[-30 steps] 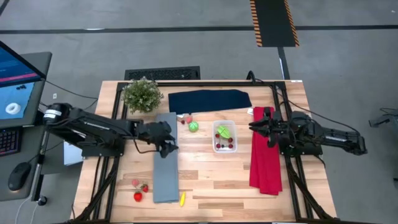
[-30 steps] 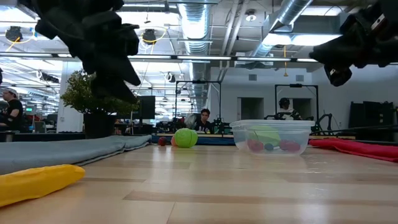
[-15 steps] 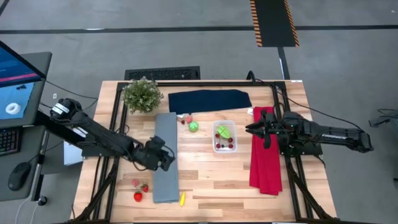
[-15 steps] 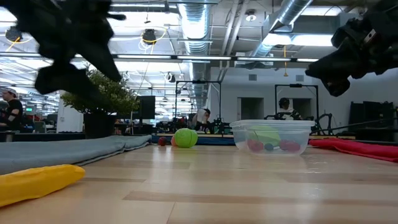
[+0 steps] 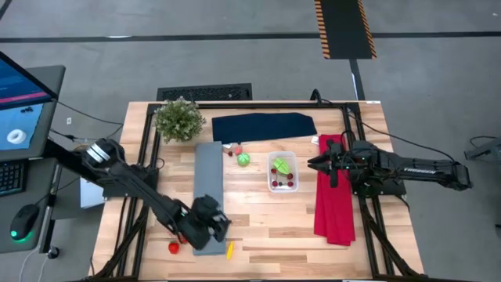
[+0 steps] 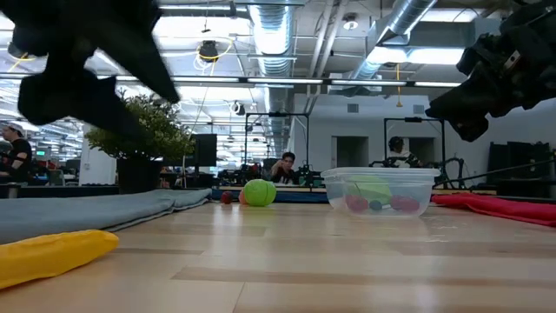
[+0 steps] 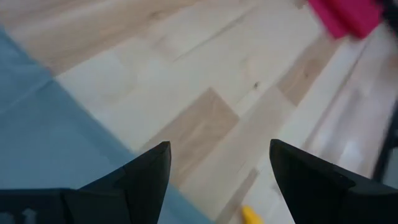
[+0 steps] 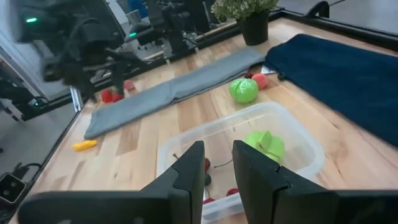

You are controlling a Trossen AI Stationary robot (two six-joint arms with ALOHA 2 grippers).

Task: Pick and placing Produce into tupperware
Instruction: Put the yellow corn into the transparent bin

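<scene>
Left end effector at lower centre-left of the high view, over the near end of the grey cloth; fingers spread wide apart in the left wrist view, nothing between them, grey cloth and bare wood below. Yellow piece lies just beside it toward the bottom edge of the frame; its tip shows at the bottom of the left wrist view. Red strawberry sits to the left of the end effector, on the wood next to the cloth. Right end effector at centre-right of the high view, held above the surface beside the red cloth, fingers a narrow gap apart and empty, pointed at the tub. Tub stands mid-surface, just left of the right end effector; inside are a lime-green piece and small dark red cherries. A green round piece and a small red piece lie left of the tub, below the navy cloth. Potted plant at upper left of the surface.
</scene>
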